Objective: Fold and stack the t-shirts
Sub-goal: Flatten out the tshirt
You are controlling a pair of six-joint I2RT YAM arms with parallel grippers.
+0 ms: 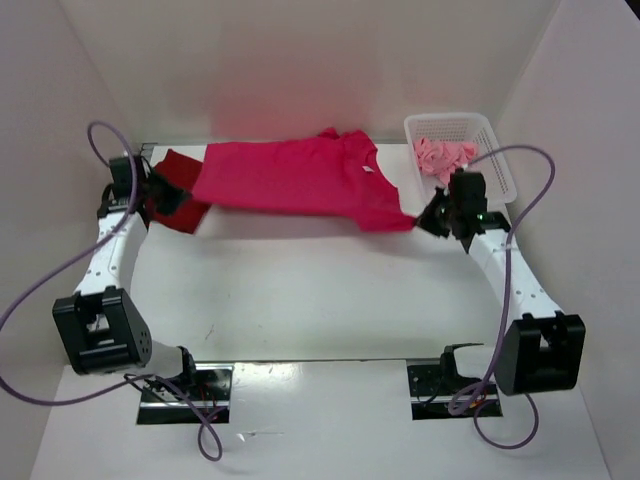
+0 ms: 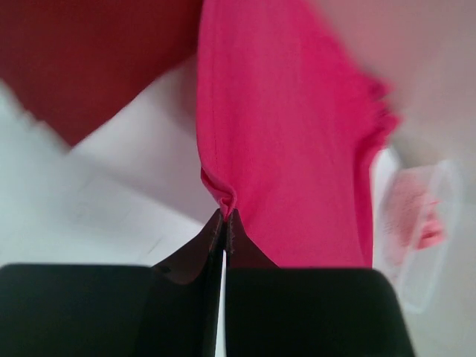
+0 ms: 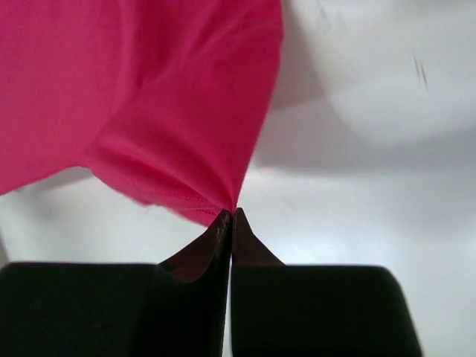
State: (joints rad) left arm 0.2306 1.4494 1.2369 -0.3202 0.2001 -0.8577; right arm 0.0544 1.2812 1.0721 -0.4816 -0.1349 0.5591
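Observation:
The bright magenta-pink t-shirt (image 1: 300,178) hangs stretched above the back of the table between both grippers. My left gripper (image 1: 178,193) is shut on its left edge; in the left wrist view the gripper (image 2: 225,216) pinches a fold of the magenta-pink t-shirt (image 2: 290,141). My right gripper (image 1: 428,218) is shut on its right corner, also seen in the right wrist view, where the gripper (image 3: 232,213) pinches the shirt (image 3: 149,97). The dark red t-shirt (image 1: 175,168) lies folded at the back left, under the hanging shirt. The light salmon pink t-shirt (image 1: 442,157) lies crumpled in the basket.
A white mesh basket (image 1: 500,165) stands at the back right, just behind my right gripper. White walls close in the back and both sides. The dark red t-shirt also shows in the left wrist view (image 2: 82,59), and the basket too (image 2: 424,245).

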